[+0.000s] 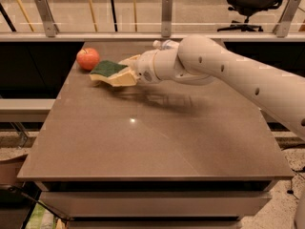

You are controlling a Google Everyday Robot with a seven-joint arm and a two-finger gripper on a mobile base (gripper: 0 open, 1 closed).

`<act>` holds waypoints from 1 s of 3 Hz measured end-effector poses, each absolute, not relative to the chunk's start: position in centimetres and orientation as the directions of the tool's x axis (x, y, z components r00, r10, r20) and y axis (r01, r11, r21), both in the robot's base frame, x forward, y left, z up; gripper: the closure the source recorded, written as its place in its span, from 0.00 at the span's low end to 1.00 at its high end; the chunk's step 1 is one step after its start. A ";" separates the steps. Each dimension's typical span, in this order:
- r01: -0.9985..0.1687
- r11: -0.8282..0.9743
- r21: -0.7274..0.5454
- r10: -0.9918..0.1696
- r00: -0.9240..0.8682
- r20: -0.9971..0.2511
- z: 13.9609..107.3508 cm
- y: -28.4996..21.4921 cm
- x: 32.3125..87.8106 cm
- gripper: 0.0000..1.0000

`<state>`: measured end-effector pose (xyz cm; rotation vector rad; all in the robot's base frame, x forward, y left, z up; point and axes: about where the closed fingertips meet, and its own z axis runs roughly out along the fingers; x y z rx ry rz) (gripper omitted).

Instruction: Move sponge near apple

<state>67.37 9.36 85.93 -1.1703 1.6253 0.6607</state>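
Observation:
The red-orange apple (88, 58) sits on the brown table (152, 132) near its far left corner. The sponge (107, 69), dark green on top with pale yellow foam beneath, is held just right of the apple, low over the table. My gripper (123, 72) comes in from the right on a white arm and is shut on the sponge's right end. No clear gap shows between the sponge and the apple.
A clear plastic bottle (164, 45) is mostly hidden behind my arm at the table's far edge. A glass railing (164, 13) runs behind the table. An office chair (252, 1) stands at the far right.

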 end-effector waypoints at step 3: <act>-0.910 0.396 -0.121 -0.378 -0.041 -0.925 85.6 9.1 68.9 0.59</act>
